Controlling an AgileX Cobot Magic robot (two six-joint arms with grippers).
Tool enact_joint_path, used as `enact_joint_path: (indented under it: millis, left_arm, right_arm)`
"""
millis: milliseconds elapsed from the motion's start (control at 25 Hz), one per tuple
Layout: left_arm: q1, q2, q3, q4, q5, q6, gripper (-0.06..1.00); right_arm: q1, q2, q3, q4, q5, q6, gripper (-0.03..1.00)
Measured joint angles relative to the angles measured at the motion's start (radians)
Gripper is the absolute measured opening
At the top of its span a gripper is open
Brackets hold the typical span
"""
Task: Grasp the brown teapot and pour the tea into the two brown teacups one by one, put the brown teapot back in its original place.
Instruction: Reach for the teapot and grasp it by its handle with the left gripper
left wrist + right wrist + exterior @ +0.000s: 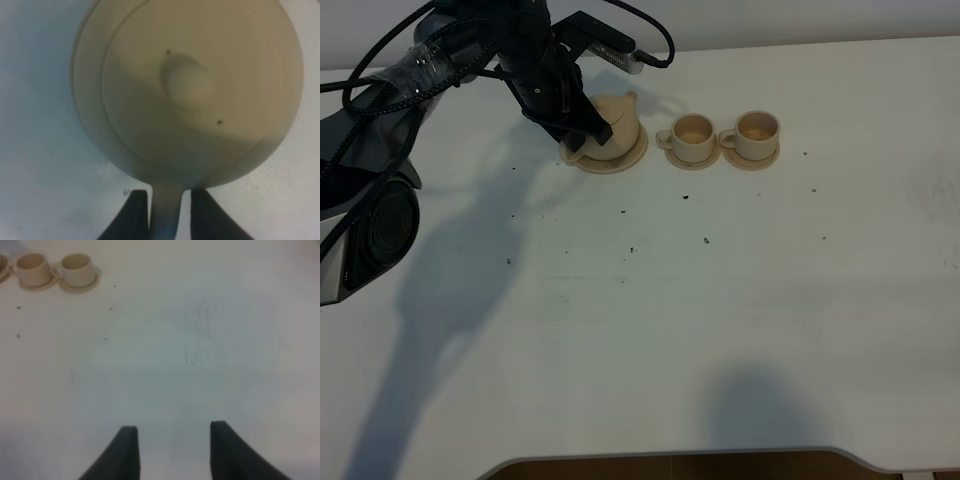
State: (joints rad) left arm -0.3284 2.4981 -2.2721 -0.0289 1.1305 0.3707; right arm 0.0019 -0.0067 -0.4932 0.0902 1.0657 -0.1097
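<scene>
Overhead, the left arm's black links and cables (520, 50) hid the handle side of the brown teapot (612, 125), which sat upright with its lid on, on the wide saucer (632, 158) near the far edge of the white table (740, 320). Just beside it on the spout side stood the two brown teacups (693, 136) (757, 132), each on its own small saucer, loop handles turned toward the pot. Their insides looked tan; whether they held tea could not be told. Dark specks (685, 197) lay scattered in front of the row. The left gripper (169, 212) had its jaws narrowed around the teapot's handle (164, 215), with a sliver of gap on one side. The right gripper (170, 450) hung well apart over bare table, jaws spread and holding nothing.
</scene>
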Motion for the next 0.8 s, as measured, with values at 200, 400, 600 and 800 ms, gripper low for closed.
enact_joint_path:
  millis: [200, 400, 600, 800]
  left_arm:
    - [0.000, 0.000, 0.000, 0.000, 0.000, 0.005, 0.20]
    - [0.000, 0.001, 0.000, 0.001, 0.000, 0.009, 0.11]
    - [0.000, 0.001, 0.000, 0.000, 0.000, 0.021, 0.11]
    - [0.000, -0.002, 0.000, -0.001, 0.001, 0.026, 0.11]
  right_arm:
    - [0.000, 0.000, 0.000, 0.000, 0.000, 0.000, 0.36]
    - [0.000, 0.000, 0.000, 0.000, 0.000, 0.000, 0.36]
    - [0.000, 0.000, 0.000, 0.000, 0.000, 0.000, 0.36]
    - [0.000, 0.000, 0.000, 0.000, 0.000, 0.001, 0.36]
